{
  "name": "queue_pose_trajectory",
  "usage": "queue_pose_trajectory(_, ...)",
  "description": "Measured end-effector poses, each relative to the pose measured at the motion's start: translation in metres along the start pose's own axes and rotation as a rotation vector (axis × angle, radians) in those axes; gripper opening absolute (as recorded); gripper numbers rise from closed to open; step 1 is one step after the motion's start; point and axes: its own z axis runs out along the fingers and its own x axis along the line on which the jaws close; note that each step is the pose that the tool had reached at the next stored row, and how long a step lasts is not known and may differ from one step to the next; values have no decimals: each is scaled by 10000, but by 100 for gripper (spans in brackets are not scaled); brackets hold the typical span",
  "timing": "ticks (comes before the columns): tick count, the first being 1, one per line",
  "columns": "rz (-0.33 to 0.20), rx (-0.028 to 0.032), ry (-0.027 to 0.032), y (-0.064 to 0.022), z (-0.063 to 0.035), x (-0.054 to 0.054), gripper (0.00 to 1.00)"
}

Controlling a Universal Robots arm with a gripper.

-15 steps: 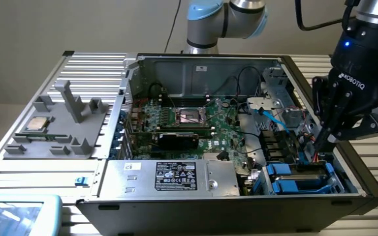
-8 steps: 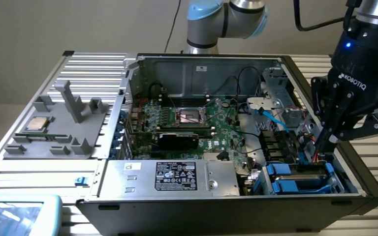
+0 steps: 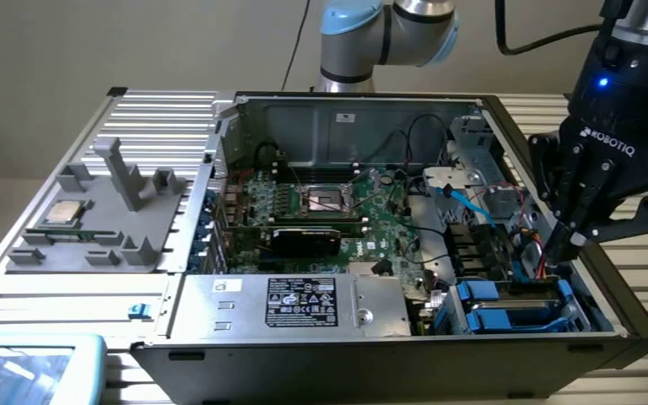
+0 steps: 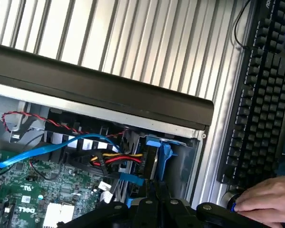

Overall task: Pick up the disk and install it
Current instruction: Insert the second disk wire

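End effector [image 3: 573, 245] closed over drive bay; wrist cam adds keyboard [image 4: 259, 95].

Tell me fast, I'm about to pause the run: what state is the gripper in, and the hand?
Gripper: shut, fingertips down in the drive bay; it is not gripping the disk.
Person's hand: resting by the keyboard, fingers on a small dark device with a blue light.
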Motion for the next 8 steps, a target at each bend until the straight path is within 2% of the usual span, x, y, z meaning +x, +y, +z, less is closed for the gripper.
queue_pose_trajectory(1, -176, -39, 18, 0, 3, 0, 11)
queue_pose_trajectory(2, -341, -86, 82, 0, 6, 1, 11)
queue_pose_trajectory(3, -456, -132, 187, 0, 6, 1, 11)
queue_pose_trajectory(5, -592, -174, 471, 0, 6, 1, 11)
queue_pose_trajectory(8, -793, -163, 1037, -1, 6, 1, 11)
